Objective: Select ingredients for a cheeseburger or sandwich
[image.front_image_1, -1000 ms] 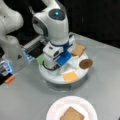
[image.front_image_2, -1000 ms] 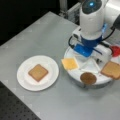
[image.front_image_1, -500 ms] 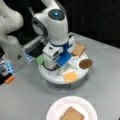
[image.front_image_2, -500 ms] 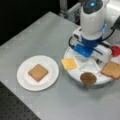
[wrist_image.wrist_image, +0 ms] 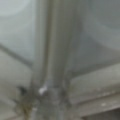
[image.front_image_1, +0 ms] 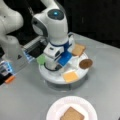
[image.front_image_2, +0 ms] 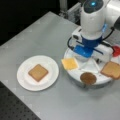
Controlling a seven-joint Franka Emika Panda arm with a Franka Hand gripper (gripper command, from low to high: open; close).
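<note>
The pincer [image.front_image_2: 88, 58] is down in the white tray [image.front_image_2: 75, 75]; one toast square [image.front_image_2: 38, 72] lies on the paper plate [image.front_image_2: 23, 81]

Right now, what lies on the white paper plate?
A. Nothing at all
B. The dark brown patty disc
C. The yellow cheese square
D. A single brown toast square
D. In both front views the white paper plate carries only one brown toast square, while the cheese square and the patty disc sit on the round tray beside the arm.

Glossy white arm [image.front_image_1: 53, 27], blue light, blue wrist plate [image.front_image_2: 83, 51].
</note>
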